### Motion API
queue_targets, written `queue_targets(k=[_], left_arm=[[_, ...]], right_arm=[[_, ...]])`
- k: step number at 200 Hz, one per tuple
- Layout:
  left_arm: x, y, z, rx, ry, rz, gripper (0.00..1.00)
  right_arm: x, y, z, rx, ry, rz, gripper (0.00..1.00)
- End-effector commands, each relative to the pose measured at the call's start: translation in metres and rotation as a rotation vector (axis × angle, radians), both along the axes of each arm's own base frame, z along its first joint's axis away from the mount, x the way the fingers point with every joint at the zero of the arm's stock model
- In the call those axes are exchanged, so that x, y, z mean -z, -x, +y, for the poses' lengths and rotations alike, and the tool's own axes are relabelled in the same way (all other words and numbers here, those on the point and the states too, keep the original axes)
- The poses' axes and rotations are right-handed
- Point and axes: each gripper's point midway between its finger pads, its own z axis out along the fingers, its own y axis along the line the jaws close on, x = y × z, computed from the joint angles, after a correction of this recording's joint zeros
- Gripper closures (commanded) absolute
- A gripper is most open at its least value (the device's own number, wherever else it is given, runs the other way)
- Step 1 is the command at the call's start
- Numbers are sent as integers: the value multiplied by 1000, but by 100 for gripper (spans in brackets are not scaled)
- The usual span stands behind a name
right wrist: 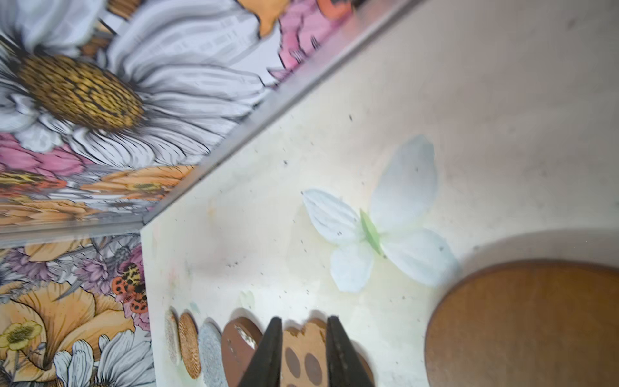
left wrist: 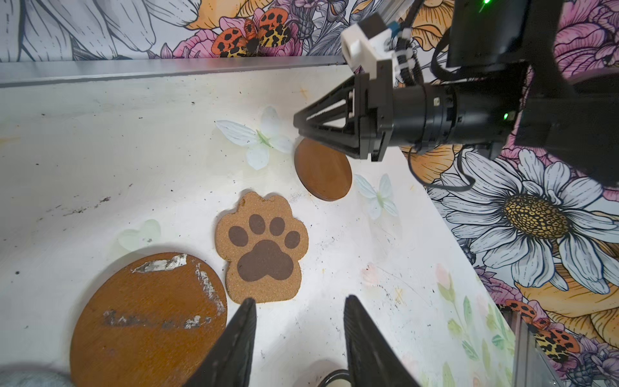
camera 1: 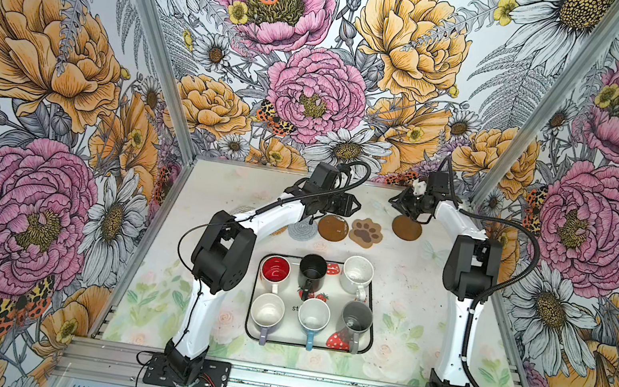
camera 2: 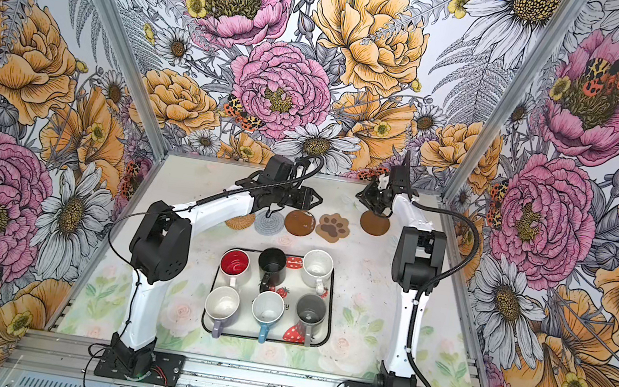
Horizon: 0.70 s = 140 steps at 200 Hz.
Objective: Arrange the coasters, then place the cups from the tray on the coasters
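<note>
While all six cups are standing on the tray (camera 1: 286,336), I am hovering both my grippers beyond its far edge. My left gripper (left wrist: 299,298) is hanging with its jaws released and nothing between them, just by the scuffed brown disc (left wrist: 147,318) and the paw coaster (left wrist: 263,246). My right gripper (right wrist: 304,318) is showing a narrow gap between its jaws and gripping nothing. It is hanging close over the plain brown disc (camera 1: 406,227), which is lying on the table beyond the tray's far right corner.

Beyond the tray's far edge, the rattan coaster (camera 2: 240,220), the grey spiral coaster (camera 2: 269,222), the scuffed disc and the paw coaster are lying in a row.

On the tray's far side the red-inside cup (camera 1: 275,269), black cup (camera 1: 312,271) and speckled white cup (camera 1: 357,271) are standing. On its near side are the lilac cup (camera 1: 266,314), light blue cup (camera 1: 313,315) and grey cup (camera 1: 356,318).
</note>
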Motion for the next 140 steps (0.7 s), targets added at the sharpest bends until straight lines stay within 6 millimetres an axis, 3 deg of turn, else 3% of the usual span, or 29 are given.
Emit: queue_targets(k=[1,75,140], left_arm=[[-29,0,1,-14,29,-72,55],[-32,7,-2,5,32,-79,55],[-31,8,-3,6,30,-77,55]], right_arm=[[17,-13,-16,44,-40,30,75],[34,-43,-40,104,-74,17,75],[53,-24,-69,139,-27,70,76]])
